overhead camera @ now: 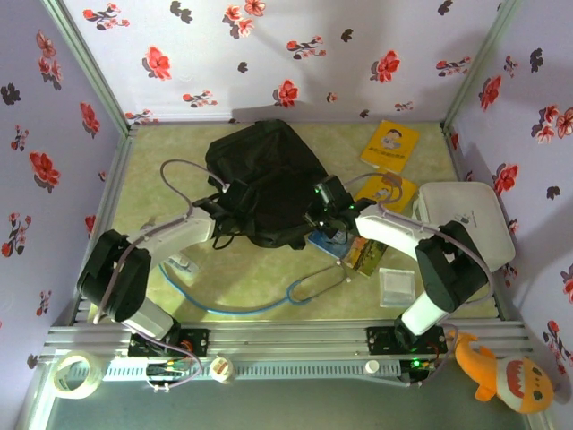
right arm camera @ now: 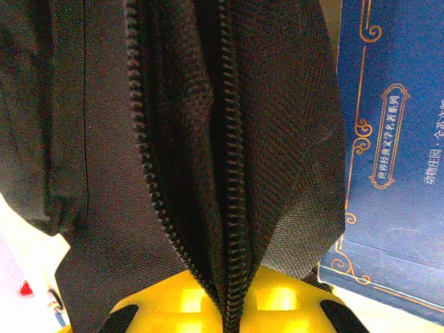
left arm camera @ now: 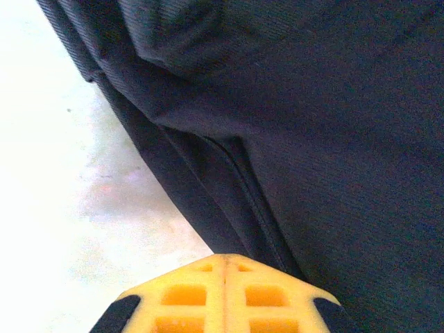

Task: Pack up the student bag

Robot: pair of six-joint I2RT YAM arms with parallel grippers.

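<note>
- Top view: purple walls printed with red and dark flowers close in a pale green counter [overhead camera: 179, 161]. The large black soft fabric backpack [overhead camera: 269, 170] lies at the middle of the counter, towards the back wall.
- My left pincer [overhead camera: 235, 199] is at the backpack's left near edge, and my right pincer [overhead camera: 322, 218] is at its right near corner.
- A dark blue hardcover book [overhead camera: 326, 242] lies just beside the right pincer, partly under it. Two yellow picture booklets [overhead camera: 389, 145] lie further right, one behind the other, next to a flat white rounded-corner board [overhead camera: 466, 219].
- A blue stethoscope [overhead camera: 242, 309] curls across the near part of the counter, and a small clear plastic box [overhead camera: 396, 285] sits near my right arm.
- Left wrist view: my left pincer [left arm camera: 225, 267] is clenched, its yellow pads [left arm camera: 184, 298] pressed flat together. A seam of the backpack [left arm camera: 312, 139] runs down to its tip. I cannot tell whether any cloth is pinched. Pale counter [left arm camera: 62, 208] shows on the left.
- Right wrist view: my right pincer [right arm camera: 225, 305] is clamped on the backpack [right arm camera: 104, 208]. Both rows of its open black zip [right arm camera: 229, 208] and the mesh lining run down between the yellow pads [right arm camera: 277, 298]. The blue book [right arm camera: 395, 139], with gold ornament and lettering, lies just to the right, touching the fabric.
</note>
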